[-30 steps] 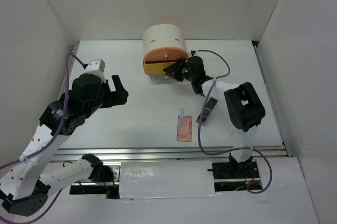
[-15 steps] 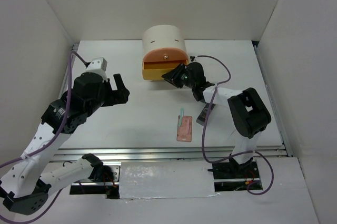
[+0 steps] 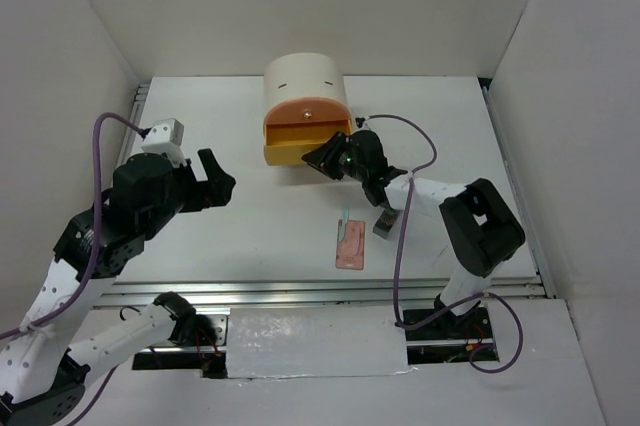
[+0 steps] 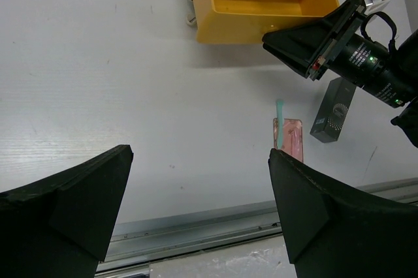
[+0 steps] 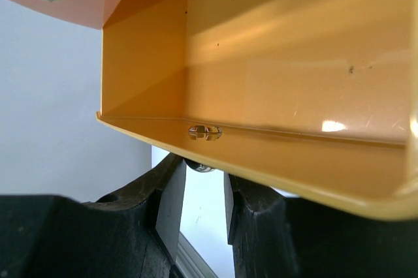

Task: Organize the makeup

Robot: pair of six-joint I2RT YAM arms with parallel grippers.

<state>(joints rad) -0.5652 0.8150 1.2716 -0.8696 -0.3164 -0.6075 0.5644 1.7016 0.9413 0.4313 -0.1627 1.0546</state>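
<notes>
You've got the white table (image 3: 250, 236) spread out below the two arms. At its far middle sits the big cream drum-shaped box (image 3: 305, 76), front facing the near edge. Its yellow drawer (image 3: 292, 155) stands open toward you under the orange drawer front (image 3: 300, 111), and the wrist view looks straight into its yellow walls.

Your left gripper (image 3: 218, 174) hangs over the left half of the table, well apart from everything. Its fingers are spread wide and released, with nothing between them. From its wrist camera you look across bare table to the makeup and the drawer beyond.

Your right gripper (image 3: 316, 156) is right up at the near right corner of the yellow drawer, tucked under the front lip. There the fingers (image 5: 171, 200) are clenched on the small metal drawer knob (image 5: 200, 168), one pad on each side.

Now the makeup, all out on the table, near and right of the box. The flat pink palette (image 3: 350, 244) lies nearest the table's near edge. Just to its right, not touching, is the dark grey case (image 3: 384, 225), tilted, with the right arm's cable crossing above it. The pale teal stick (image 3: 343, 217) lies along the palette's left edge and overlaps it, its far end poking toward the box. Smallest of all, a silver knob (image 3: 309, 113) shines on the orange front.
</notes>
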